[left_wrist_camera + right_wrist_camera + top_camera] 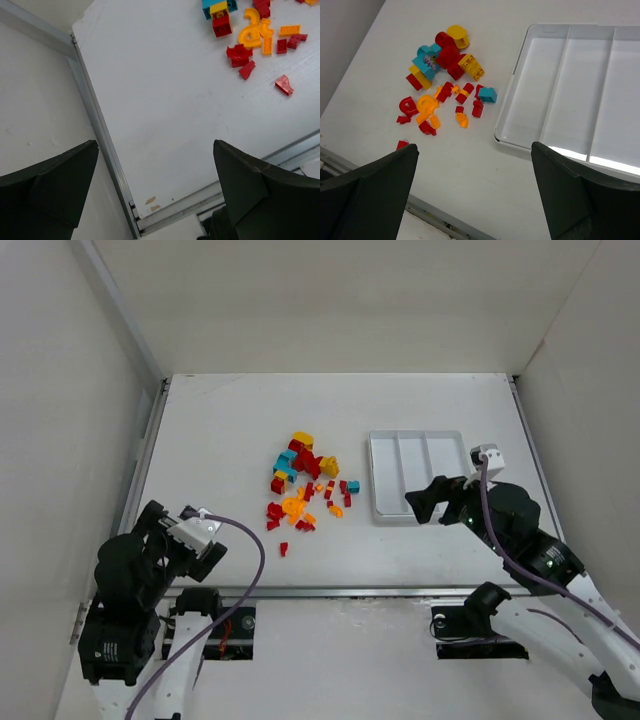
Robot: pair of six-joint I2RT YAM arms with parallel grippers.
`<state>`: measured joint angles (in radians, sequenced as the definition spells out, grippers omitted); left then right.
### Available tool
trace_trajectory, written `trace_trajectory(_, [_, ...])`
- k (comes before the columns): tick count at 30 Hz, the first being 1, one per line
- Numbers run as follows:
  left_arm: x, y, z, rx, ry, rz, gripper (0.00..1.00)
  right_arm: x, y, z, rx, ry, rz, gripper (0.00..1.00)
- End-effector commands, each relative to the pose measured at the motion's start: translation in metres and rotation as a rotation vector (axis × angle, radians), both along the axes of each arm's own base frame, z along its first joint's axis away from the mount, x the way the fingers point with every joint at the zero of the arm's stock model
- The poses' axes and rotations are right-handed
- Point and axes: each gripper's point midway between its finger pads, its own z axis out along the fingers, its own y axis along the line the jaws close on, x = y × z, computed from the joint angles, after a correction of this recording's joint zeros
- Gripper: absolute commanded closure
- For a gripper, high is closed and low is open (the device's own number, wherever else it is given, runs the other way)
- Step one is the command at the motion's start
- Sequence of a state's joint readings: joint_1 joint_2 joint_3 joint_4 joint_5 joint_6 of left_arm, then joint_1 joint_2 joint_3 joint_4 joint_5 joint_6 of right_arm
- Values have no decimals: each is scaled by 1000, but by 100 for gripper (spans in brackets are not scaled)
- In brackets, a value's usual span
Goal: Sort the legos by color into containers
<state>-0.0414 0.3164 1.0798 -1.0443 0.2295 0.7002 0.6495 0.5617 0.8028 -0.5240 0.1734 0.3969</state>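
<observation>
Legos cluster beside tray, off its left rim; left gripper and right gripper hover spread, empty.

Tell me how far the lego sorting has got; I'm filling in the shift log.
Done: nothing visible; the tray's three compartments look empty. In hand: nothing; the left gripper and right gripper are both open and hold no brick. Left: everything; the legos, red, orange-yellow and teal, lie mixed in one scatter on the table beside the tray.
</observation>
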Motion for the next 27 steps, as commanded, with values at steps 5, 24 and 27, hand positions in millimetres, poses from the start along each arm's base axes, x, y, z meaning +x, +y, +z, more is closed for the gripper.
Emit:
trace_trajectory(5, [-4, -7, 8, -63, 108, 4, 0, 17, 16, 3, -15, 22, 15, 0])
trace_trajectory(24, [174, 23, 19, -201, 65, 354, 0, 140, 128, -88, -388, 448, 164, 25])
trace_trajectory(27, [188, 29, -3, -148, 146, 384, 0, 151, 135, -103, -385, 486, 190, 35])
